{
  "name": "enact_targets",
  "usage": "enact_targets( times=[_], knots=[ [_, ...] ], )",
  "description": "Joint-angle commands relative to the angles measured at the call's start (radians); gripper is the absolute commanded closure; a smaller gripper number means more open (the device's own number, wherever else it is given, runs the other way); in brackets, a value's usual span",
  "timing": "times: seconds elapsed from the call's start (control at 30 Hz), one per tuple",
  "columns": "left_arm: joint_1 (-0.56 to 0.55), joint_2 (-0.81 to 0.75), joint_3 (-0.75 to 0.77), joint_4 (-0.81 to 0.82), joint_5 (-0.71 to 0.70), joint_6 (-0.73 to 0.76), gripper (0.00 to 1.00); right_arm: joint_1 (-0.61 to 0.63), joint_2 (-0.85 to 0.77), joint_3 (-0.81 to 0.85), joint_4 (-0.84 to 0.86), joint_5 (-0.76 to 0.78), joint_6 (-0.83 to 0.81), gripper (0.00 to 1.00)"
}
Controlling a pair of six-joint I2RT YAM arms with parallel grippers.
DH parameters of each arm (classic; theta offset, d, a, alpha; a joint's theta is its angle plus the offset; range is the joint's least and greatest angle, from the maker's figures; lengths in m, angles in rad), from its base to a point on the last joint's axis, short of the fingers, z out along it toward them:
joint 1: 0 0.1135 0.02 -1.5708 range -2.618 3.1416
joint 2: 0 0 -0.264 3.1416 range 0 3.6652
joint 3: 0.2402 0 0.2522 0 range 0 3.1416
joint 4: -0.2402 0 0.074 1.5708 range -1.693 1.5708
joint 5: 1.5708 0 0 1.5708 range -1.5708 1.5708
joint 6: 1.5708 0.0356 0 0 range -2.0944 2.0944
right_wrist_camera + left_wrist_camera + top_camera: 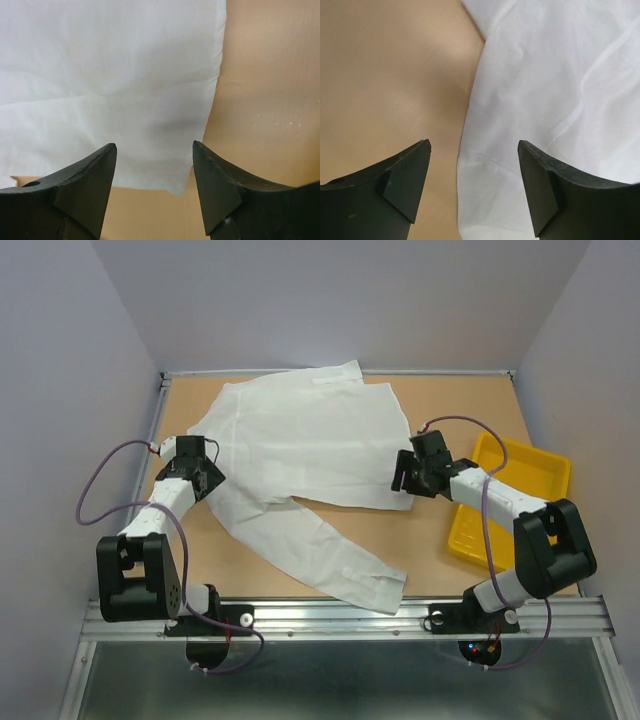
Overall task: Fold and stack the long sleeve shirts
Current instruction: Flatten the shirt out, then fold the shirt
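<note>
Across the middle of the worktop (435,535) lies a single white long sleeve shirt (310,455), spread out mostly flat and a bit wrinkly, collar (335,380) toward the left edge. One sleeve (300,545) runs diagonally back toward the arms, and its cuff (378,590) sits close to the metal rail (330,618) at the near edge.

Left arm: the forearm stretches away from its base and angles in toward the shirt's left side. The left end effector (205,472) sits right at the fabric edge. From the left wrist view, the left end effector (474,145) has its fingers (405,175) wide apart with nothing pinched. The shirt (560,90) edge runs down between them, with bare worktop (385,75) on the left of it.

Right arm: the elbow is up over the near side of the yellow tray (520,465), which sits on the right, beside the shirt and not touching it. The forearm reaches left across the tray so the right end effector (403,472) lands at the shirt's lower right corner. In the right wrist view, the right end effector (155,145) also has its fingers (85,185) spread, gripping nothing. The shirt (100,75) corner lies flat below the gap, and tan worktop (265,100) shows to the right.

A purple cable (95,485) loops off each arm.
</note>
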Motion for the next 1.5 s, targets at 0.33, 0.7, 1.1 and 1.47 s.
enact_targets(
  times=[0.33, 0.7, 1.1, 1.47],
  knots=[
    [0.005, 0.018, -0.117, -0.006, 0.091, -0.026, 0.29, -0.001, -0.241, -0.101, -0.020, -0.026, 0.006, 0.30],
    [0.005, 0.061, -0.141, -0.004, 0.119, 0.000, 0.40, -0.001, -0.220, -0.116, -0.021, -0.014, 0.009, 0.30],
    [0.001, 0.140, -0.114, 0.037, 0.156, 0.006, 0.41, -0.001, -0.226, -0.116, -0.021, -0.008, 0.006, 0.30],
    [-0.008, 0.126, -0.124, 0.056, 0.174, -0.014, 0.41, -0.001, -0.215, -0.111, -0.021, -0.013, 0.011, 0.30]
  ],
)
